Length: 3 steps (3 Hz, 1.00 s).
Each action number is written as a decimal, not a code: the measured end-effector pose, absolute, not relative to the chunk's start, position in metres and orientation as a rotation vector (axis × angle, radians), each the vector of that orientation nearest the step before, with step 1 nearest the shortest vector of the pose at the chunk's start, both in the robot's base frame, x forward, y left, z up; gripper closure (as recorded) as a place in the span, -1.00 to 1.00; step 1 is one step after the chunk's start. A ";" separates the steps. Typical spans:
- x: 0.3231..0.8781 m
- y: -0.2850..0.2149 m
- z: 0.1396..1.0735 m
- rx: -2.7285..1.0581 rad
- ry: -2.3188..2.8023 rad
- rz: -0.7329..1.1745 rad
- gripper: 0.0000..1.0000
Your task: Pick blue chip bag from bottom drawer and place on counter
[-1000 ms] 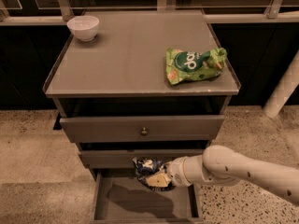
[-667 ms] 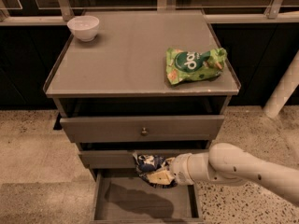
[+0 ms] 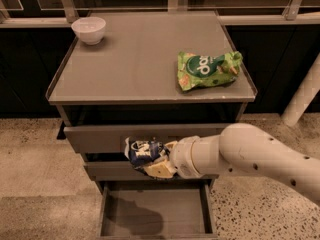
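Observation:
The blue chip bag (image 3: pixel 142 152) is small, dark blue and wrinkled, with white markings. My gripper (image 3: pixel 152 161) is shut on it and holds it in the air in front of the two upper drawers, below the counter's front edge. My white arm reaches in from the right. The bottom drawer (image 3: pixel 155 215) is pulled open below the bag, a grey box with a bare floor. The counter (image 3: pixel 135 59) is the flat grey cabinet top above.
A green snack bag (image 3: pixel 206 69) lies at the counter's right front. A white bowl (image 3: pixel 89 29) stands at its back left corner. A white post (image 3: pixel 303 94) stands at the right. The floor is speckled stone.
My gripper has risen with the blue chip bag from just above the open bottom drawer to the level of the upper drawers. The arm has come closer to the camera.

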State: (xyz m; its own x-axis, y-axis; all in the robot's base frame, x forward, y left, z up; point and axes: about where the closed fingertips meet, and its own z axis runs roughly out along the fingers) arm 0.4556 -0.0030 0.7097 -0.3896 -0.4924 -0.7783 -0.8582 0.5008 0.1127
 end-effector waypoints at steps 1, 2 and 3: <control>0.460 0.009 0.795 -1.161 1.957 0.530 1.00; 0.460 0.009 0.795 -1.161 1.957 0.530 1.00; 0.468 0.011 0.806 -1.122 1.886 0.517 1.00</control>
State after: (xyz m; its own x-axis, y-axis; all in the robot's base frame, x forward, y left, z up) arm 0.4680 0.0108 0.8059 -0.2274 -0.5014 -0.8348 -0.8568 0.5104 -0.0731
